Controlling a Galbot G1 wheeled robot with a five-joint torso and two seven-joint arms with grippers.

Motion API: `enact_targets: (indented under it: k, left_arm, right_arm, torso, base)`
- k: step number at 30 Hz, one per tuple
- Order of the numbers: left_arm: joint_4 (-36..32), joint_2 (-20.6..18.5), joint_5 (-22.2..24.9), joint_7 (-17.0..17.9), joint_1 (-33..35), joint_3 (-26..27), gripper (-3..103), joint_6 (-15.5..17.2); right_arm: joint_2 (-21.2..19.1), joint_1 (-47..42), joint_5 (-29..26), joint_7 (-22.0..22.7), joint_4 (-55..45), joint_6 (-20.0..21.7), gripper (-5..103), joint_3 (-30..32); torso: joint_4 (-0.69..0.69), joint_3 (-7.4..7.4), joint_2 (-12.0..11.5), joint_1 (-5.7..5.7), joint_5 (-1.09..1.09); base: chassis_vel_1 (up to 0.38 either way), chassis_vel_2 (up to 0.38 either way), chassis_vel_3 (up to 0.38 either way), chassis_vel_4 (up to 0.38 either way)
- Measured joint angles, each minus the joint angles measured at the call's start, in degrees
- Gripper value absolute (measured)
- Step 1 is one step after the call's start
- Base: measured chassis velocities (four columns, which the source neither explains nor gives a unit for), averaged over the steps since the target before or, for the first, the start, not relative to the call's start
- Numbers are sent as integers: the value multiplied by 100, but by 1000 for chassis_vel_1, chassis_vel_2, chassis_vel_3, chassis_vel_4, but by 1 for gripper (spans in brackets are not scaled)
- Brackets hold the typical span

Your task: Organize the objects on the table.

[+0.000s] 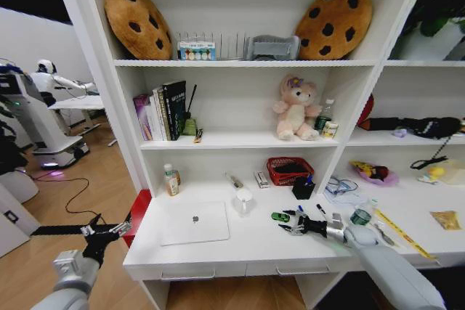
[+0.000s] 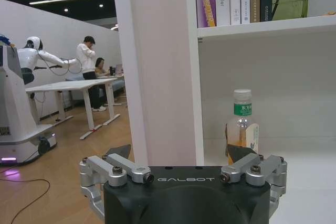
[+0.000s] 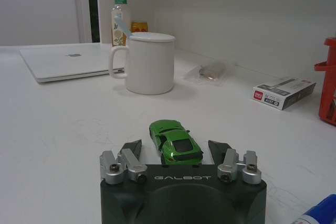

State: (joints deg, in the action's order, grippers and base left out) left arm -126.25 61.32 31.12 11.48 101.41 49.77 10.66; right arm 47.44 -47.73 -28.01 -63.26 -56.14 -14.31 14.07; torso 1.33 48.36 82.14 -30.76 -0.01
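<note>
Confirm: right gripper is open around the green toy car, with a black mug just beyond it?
Not quite. The mug is white, not black, as the right wrist view shows. The rest holds: the right gripper is open, its fingers either side of the green toy car.

Robotics lab: other robot [image 2: 23, 93], work tables [image 2: 71, 85], shelving [image 1: 240, 63].

Laptop [image 1: 195, 223] left on table [image 1: 247, 248]; mug [image 1: 244, 202] centre; toy car [image 1: 280, 217] right

One closed silver laptop [image 1: 195, 222], one tiny green toy car [image 3: 175, 142], one white lidded mug [image 3: 149, 62], two brown cookie-shaped cushions [image 1: 137, 21].
</note>
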Motion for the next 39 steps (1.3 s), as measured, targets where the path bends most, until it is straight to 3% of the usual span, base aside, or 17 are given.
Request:
enact_targets:
  k: [5,6,9,23,29,33,34,36,39]
  left_arm:
    - [0,0,0,0,0,0,100,0]
    - [0,0,0,0,0,0,100,0]
    - [0,0,0,0,0,0,100,0]
    - [0,0,0,0,0,0,100,0]
    - [0,0,0,0,0,0,100,0]
    - [0,0,0,0,0,0,100,0]
    - [0,0,0,0,0,0,100,0]
    - [0,0,0,0,0,0,100,-1]
    - [0,0,0,0,0,0,100,-1]
  right_arm:
    - [-8,34,-2,-17,41,-29,54,-6]
    - [-8,34,-2,-17,41,-29,54,-6]
    - [-16,-2,-6,-20,26,-33,37,34]
    - [-157,-229,-169,-22,-429,-25,36,288]
    - [-596,-443,-694,127,-1617,295,36,696]
    - [-1235,-171,-1605,357,-2570,671,36,885]
    - [-1235,-171,-1605,357,-2570,671,36,885]
    - [-1388,53,-1808,421,-2670,743,36,796]
    - [-1682,1563,-2318,649,-2498,872,36,-289]
  torso:
    - [0,0,0,0,0]
    - [0,0,0,0,0]
    - [0,0,0,0,1]
    - [1,0,0,0,3]
    - [1,0,0,0,1]
    - [2,0,0,0,1]
    - [2,0,0,0,1]
    - [2,0,0,0,1]
    - [1,0,1,0,1]
  base:
    - [0,0,0,0]
    - [0,0,0,0]
    - [0,0,0,0]
    - [0,0,0,0]
    - [0,0,0,0]
    - [0,0,0,0]
    - [0,0,0,0]
    - [0,0,0,0]
    - [0,0,0,0]
